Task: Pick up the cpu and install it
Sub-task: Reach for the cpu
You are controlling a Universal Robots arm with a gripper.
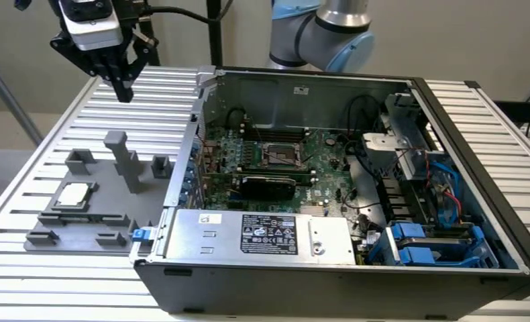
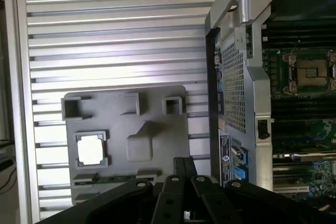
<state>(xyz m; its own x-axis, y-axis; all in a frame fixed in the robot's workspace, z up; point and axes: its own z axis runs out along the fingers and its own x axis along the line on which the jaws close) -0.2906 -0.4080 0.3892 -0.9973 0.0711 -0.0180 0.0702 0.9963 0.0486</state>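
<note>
No legible txt anywhere. Black label point(image 1: 270, 234) on silver PSU box point(image 1: 337, 235) has white print & cert-type marks, too small to read. Small white sticker point(image 1: 210, 219) beside it & dark label strip point(image 2: 224, 150) on PC case rear: unreadable too.
</note>
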